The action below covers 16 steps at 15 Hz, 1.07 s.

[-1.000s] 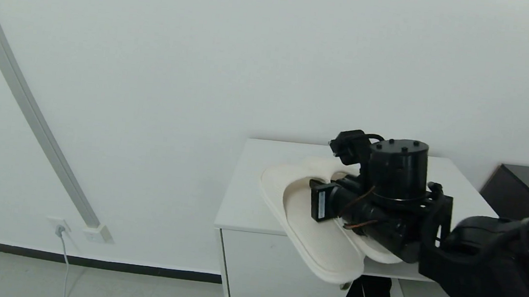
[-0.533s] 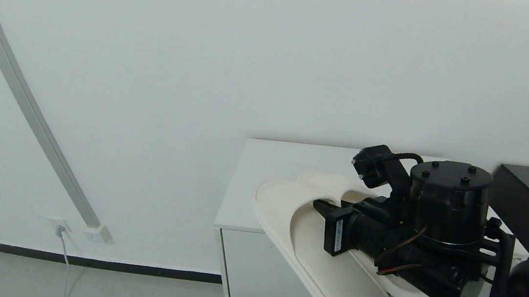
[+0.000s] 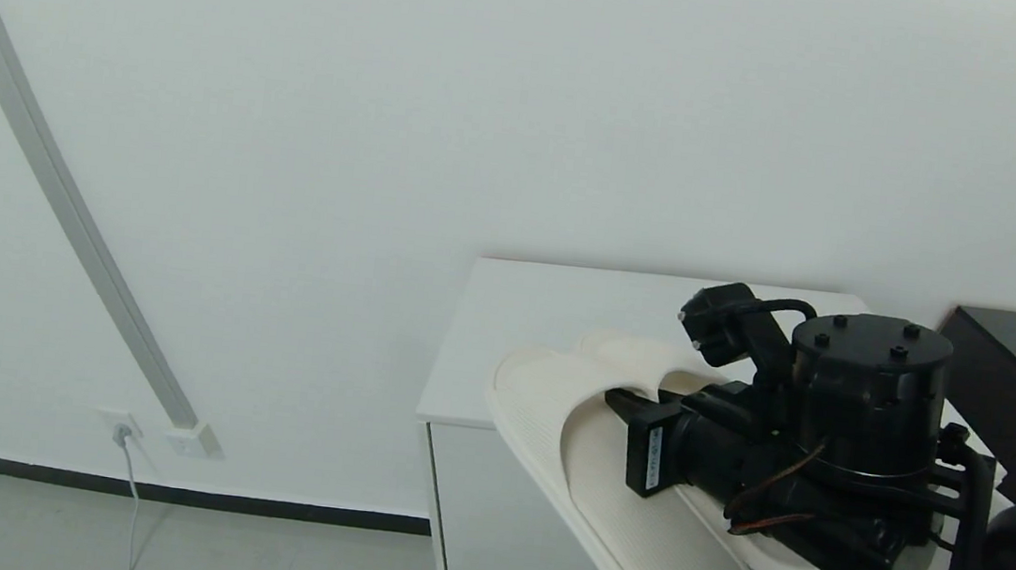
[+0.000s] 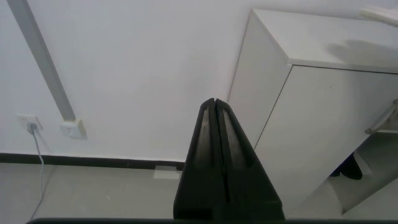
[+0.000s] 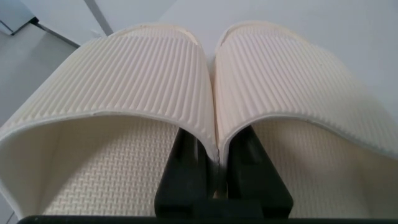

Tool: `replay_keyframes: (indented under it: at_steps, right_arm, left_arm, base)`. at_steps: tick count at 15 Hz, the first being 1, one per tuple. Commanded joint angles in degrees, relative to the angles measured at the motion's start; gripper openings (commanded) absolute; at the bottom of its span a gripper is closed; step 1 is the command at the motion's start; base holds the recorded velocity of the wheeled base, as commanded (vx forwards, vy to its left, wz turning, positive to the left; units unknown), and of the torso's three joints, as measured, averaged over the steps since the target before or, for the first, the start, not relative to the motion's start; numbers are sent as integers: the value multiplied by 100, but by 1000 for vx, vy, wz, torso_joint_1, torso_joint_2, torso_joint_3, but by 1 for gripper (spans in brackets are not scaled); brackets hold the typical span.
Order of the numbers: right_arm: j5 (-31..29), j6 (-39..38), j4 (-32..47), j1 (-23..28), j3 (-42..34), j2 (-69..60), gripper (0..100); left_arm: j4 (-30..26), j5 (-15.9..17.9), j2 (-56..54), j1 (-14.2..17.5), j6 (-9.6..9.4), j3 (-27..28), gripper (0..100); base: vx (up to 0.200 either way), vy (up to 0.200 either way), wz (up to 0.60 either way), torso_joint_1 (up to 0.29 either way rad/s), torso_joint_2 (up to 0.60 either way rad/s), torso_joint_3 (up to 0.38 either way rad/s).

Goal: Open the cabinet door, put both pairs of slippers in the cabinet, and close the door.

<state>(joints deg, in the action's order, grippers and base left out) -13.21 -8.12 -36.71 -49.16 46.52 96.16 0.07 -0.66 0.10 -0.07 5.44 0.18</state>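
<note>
Right wrist view: the right gripper (image 5: pixel 214 154) fingers are clamping the cream slippers (image 5: pixel 143 81) by their inner straps, holding the pair above the white cabinet (image 3: pixel 553 309) front edge. The left gripper (image 4: pixel 215 124) fingers are pressing together empty, beside the cabinet. Dark slippers (image 4: pixel 350 168) are lying inside, so the cabinet looks opened and half loaded; stowing this pair and closing are remaining.

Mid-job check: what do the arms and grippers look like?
All visible parts are black. The right arm has a drum-shaped joint capped with bolts, a white label, thin reddish wires and a looped black cable. The left gripper has two flat tapering fingers; the right gripper has blockier ones.
</note>
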Motion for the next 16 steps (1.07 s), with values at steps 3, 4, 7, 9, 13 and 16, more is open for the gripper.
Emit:
replay_keyframes:
  at_steps: [3, 4, 7, 9, 13, 16]
  right_arm:
    - [3, 12, -12, -23, -29, 8, 0]
    - [3, 12, -3, -32, -38, 8, 0]
    - [-6, 12, -3, -32, -55, 8, 0]
    - [-6, 12, -12, -32, -64, 8, 0]
    - [-6, 12, -12, -32, -73, 17, 0]
    - [-6, 3, -12, -32, -73, 52, 0]
  left_arm:
    - [1, -4, -1, -1, 1, -1, 0]
    - [1, -4, -1, -1, 1, -1, 0]
    - [1, -4, -1, -1, 1, -1, 0]
    - [1, -4, -1, -1, 10, -1, 0]
    - [1, -4, -1, -1, 10, -1, 0]
    - [1, -4, -1, -1, 10, -1, 0]
  base:
    - [-200, 0, 0, -10, 4, 4]
    - [-200, 0, 0, 2, 2, 2]
    - [-200, 0, 0, 2, 4, -2]
    - [-100, 0, 0, 1, 1, 1]
    - [0, 0, 0, 0, 0, 0]
    - [0, 0, 0, 0, 0, 0]
